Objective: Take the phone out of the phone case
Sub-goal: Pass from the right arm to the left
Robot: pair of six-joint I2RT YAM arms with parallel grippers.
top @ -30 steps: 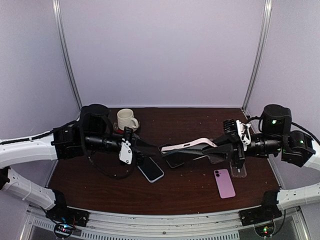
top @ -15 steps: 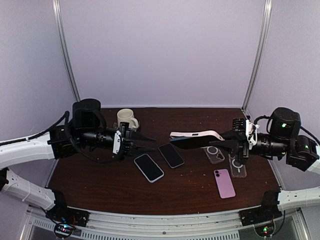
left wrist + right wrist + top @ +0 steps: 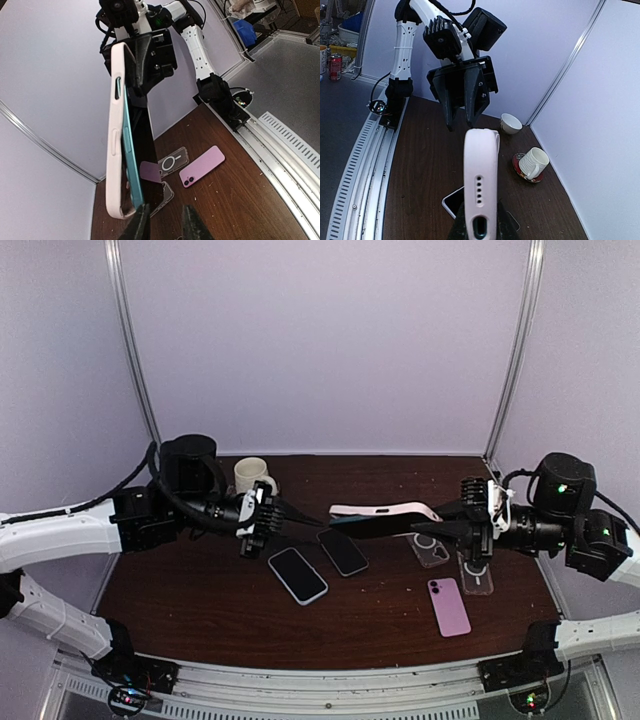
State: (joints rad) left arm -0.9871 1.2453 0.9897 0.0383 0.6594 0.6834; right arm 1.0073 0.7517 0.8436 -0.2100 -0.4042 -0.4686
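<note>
The phone sits in a pale pink case (image 3: 385, 510), held level above the table's middle. In the left wrist view the pink case (image 3: 116, 125) is peeled away from the teal phone (image 3: 130, 160) along one edge. My right gripper (image 3: 442, 522) is shut on the case's right end; in the right wrist view the case (image 3: 481, 165) stands end-on between its fingers (image 3: 457, 227). My left gripper (image 3: 305, 524) is open at the phone's left end. In its wrist view the left gripper (image 3: 166, 209) has one finger (image 3: 140, 222) just short of the phone's lower end.
A cup on a saucer (image 3: 252, 478) stands at the back left, with a small white bowl (image 3: 510, 122) nearby. Two dark phones (image 3: 300, 575) (image 3: 343, 551), a pink phone (image 3: 449, 606) and two clear cases (image 3: 430, 548) (image 3: 476, 575) lie on the brown table.
The right gripper moved the cased phone slightly up and to the right. The left gripper pulled back left, then came back to the phone's left end.
</note>
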